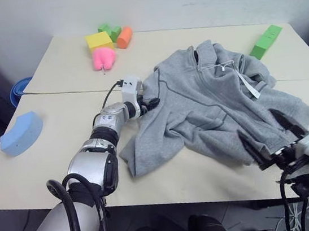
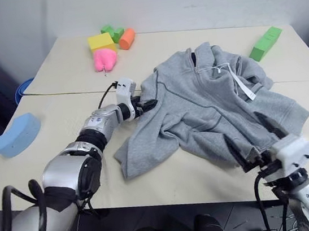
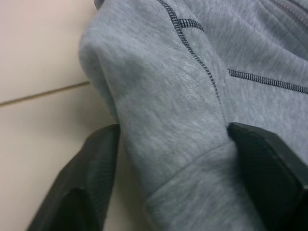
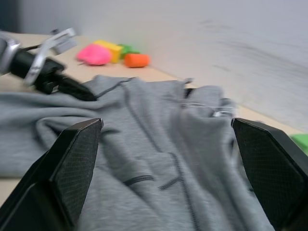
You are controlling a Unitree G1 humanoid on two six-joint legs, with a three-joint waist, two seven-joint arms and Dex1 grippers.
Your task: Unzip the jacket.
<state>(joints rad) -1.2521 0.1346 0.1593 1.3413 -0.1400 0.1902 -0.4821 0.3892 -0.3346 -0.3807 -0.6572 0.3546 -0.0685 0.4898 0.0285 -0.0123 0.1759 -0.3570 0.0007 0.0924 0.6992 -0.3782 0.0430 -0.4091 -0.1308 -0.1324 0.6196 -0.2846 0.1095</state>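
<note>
The light grey jacket lies crumpled on the beige table, collar and white hang tag toward the far side. My left gripper reaches in at the jacket's left edge. In the left wrist view its black fingers stand apart on either side of a thick fold of grey fleece with dark seams. The cloth fills the gap but does not look pinched. My right gripper hovers open over the jacket's near right hem. Its fingers are spread wide with nothing between them.
A blue foam piece lies at the table's left edge. Pink, yellow, green and orange foam shapes sit at the far left, and a green block at the far right. A blue bin stands beyond the left edge.
</note>
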